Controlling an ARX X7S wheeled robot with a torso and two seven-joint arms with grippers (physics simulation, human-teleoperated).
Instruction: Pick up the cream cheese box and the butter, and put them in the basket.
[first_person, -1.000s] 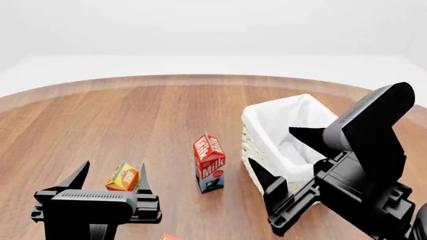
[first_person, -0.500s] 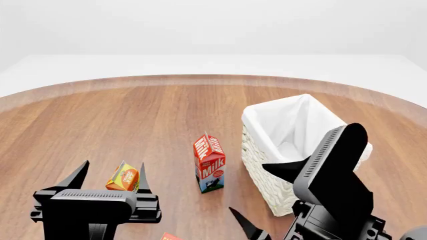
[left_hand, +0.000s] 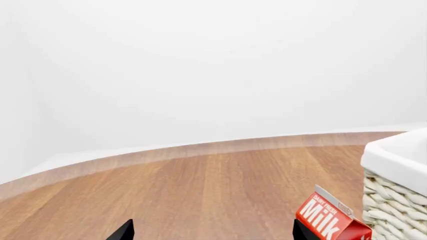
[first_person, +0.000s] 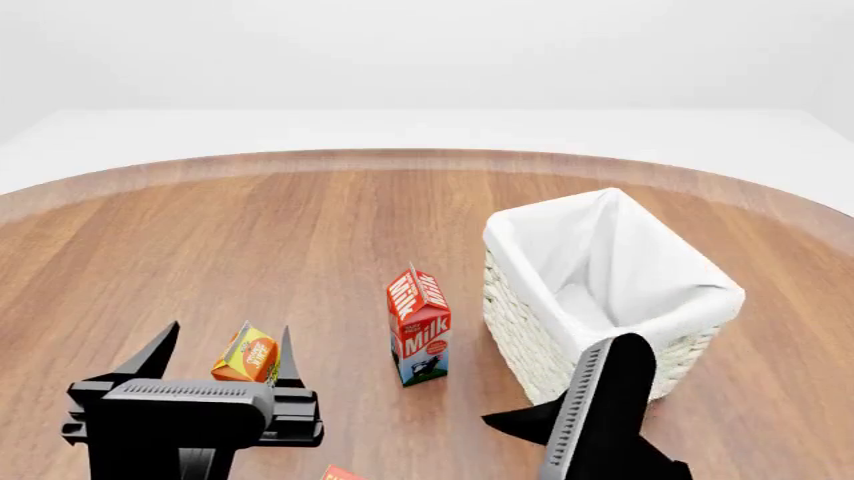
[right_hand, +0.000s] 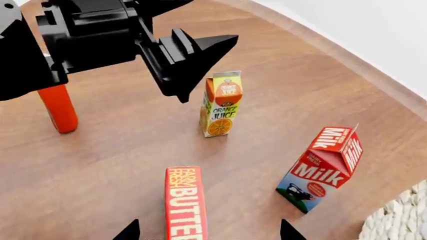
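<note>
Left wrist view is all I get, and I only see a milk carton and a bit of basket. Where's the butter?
Observer: The butter lies on the table right below the open right hand, between its fingertips in the right wrist view.
Operator: What else is near it?
Observer: An orange juice carton stands upright beyond it, apart from your milk carton.
Operator: Is anything in the basket yet?
Observer: The head view shows only white liner inside the basket; I can't make out the cream cheese box anywhere.
</note>
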